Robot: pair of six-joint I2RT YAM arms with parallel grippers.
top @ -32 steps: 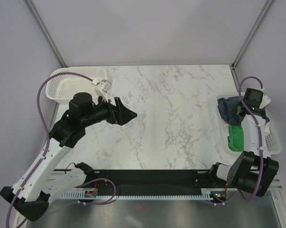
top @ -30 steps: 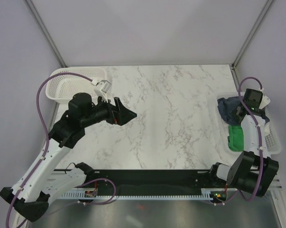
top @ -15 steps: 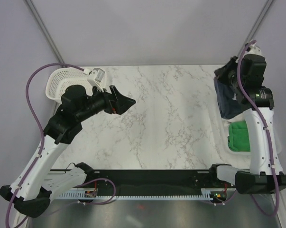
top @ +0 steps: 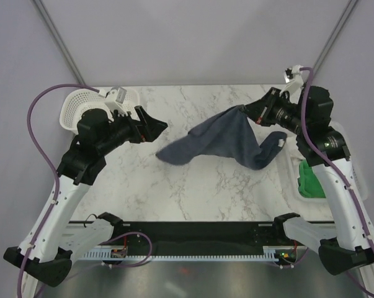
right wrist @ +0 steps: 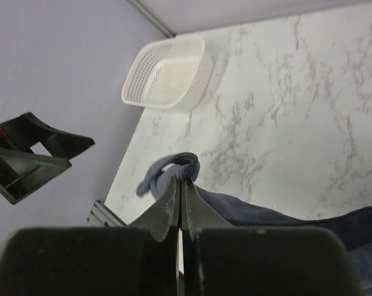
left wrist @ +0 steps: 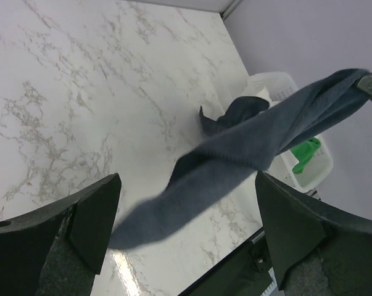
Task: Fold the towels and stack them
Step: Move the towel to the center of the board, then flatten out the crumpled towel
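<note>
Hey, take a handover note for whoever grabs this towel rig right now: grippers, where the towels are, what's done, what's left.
Right gripper: shut on one end of the navy towel, held up over the table.
Left gripper: open, holding nothing, near the towel's free end.
Green towel: in the right basket.
Done: nothing folded or stacked.
Left: spread and fold navy, then the others, stack.

Towel A (top: 224, 139) spans above mid-table (top: 193, 192): right end in the right gripper (top: 250, 111), left end near the left gripper (top: 153, 119). Far-left basket (top: 75, 105) sits behind the left arm. Towel B (top: 311, 180) lies in the right-edge basket (left wrist: 277, 81).
</note>
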